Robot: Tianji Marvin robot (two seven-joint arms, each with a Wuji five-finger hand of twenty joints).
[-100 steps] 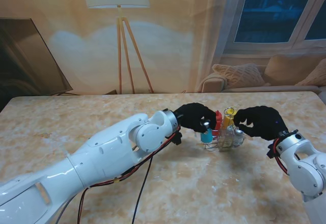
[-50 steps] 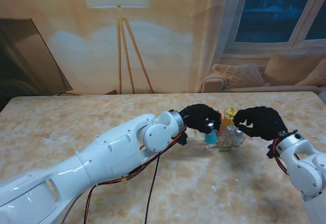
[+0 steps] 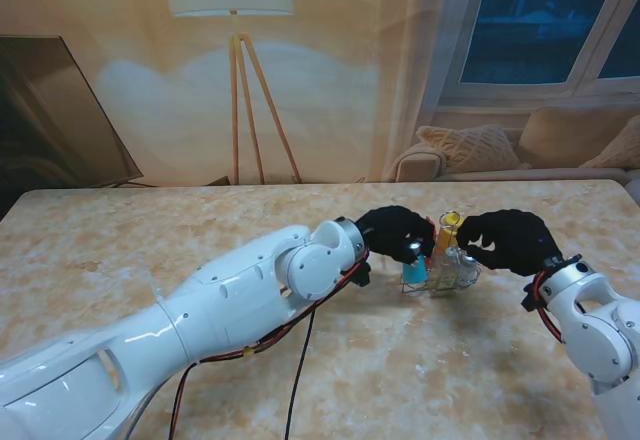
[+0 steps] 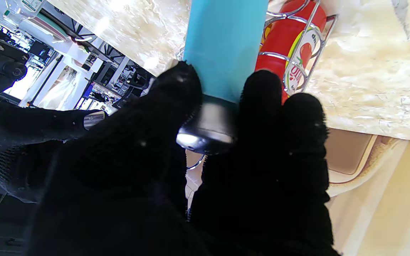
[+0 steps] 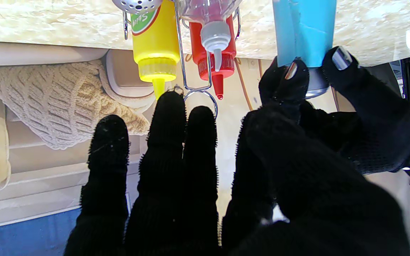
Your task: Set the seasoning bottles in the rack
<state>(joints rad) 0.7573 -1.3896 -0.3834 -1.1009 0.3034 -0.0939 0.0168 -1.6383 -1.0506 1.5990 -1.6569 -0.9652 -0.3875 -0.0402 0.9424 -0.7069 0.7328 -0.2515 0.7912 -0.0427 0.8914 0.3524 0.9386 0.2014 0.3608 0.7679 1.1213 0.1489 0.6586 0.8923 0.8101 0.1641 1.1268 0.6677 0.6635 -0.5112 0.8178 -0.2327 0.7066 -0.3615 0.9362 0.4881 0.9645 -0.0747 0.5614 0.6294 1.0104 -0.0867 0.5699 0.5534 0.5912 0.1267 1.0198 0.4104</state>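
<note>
My left hand (image 3: 395, 232) is shut on the silver cap (image 4: 208, 131) of a blue bottle (image 3: 413, 268), which stands upright at the left end of the wire rack (image 3: 442, 278). Whether its base is inside the wires I cannot tell. In the rack are a red ketchup bottle (image 4: 290, 42), a yellow bottle (image 5: 155, 42) and a clear shaker with a grey cap (image 5: 214, 35). My right hand (image 3: 505, 240) hovers at the rack's right side, its fingers (image 5: 169, 142) apart, with the fingertips at the rack's wire handle loop (image 5: 199, 94).
The rack stands right of the middle of a marble-patterned table (image 3: 200, 230). Beyond the far edge are a floor lamp (image 3: 238, 80) and a sofa with cushions (image 3: 470, 150).
My left arm has shifted a little to the right, carrying the blue bottle closer against the rack. The right hand has stayed in place.
</note>
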